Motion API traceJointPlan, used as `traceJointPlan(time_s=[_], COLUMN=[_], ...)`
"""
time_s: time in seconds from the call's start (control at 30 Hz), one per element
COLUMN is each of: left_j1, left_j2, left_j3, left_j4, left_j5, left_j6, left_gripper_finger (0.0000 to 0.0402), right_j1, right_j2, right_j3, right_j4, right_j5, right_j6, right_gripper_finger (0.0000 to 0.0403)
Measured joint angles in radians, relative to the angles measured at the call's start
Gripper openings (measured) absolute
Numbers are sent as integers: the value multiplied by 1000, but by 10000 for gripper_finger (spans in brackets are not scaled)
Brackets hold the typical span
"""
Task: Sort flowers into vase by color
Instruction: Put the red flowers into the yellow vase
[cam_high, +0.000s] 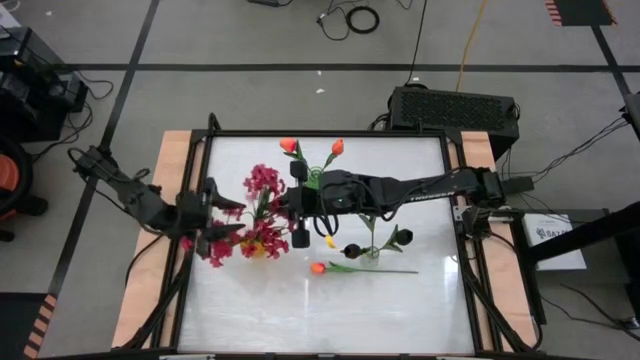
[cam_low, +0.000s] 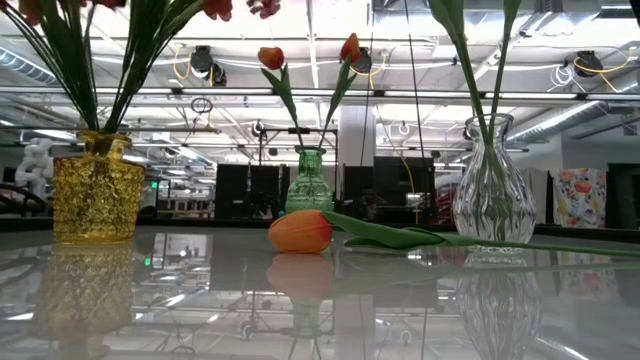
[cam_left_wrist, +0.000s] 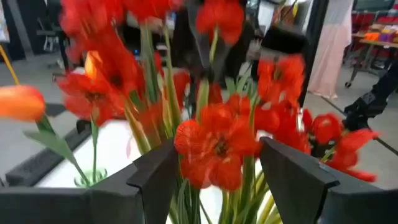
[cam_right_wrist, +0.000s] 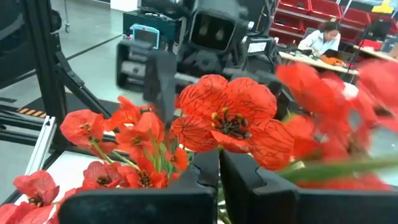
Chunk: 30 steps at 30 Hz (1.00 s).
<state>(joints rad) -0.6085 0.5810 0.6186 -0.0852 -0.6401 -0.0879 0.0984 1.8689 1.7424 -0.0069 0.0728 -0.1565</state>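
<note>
My right hand (cam_high: 297, 222) is pinched shut among the crimson-pink sprays (cam_high: 262, 185) above the yellow textured glass vase (cam_low: 93, 188), while my left hand (cam_high: 228, 215), fingers spread and empty, faces them from the bench's left side.

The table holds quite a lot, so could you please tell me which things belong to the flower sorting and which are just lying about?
Belongs:
- crimson flowers in yellow vase
- tulips in green vase
- black flowers in clear vase
- loose tulip

Lying about:
- black box
- cables

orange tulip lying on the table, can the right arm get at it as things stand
Probably yes: the tulip lies alone on bare table, nothing over it, just in front of the right gripper, whose fingers are shut.
</note>
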Motion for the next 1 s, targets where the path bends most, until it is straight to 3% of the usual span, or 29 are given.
traceJointPlan(time_s=[0.43, 1.0], left_j1=[-83, -199], left_j2=[-21, -5], left_j3=[97, 97], left_j4=[5, -33], left_j5=[-19, -116], left_j6=[128, 125], left_gripper_finger=[230, 230], right_j1=[-3, -12], right_j2=[20, 92], right_j3=[0, 0], right_j4=[40, 48], right_j5=[-76, -116], right_j6=[-50, -27], right_gripper_finger=[0, 0])
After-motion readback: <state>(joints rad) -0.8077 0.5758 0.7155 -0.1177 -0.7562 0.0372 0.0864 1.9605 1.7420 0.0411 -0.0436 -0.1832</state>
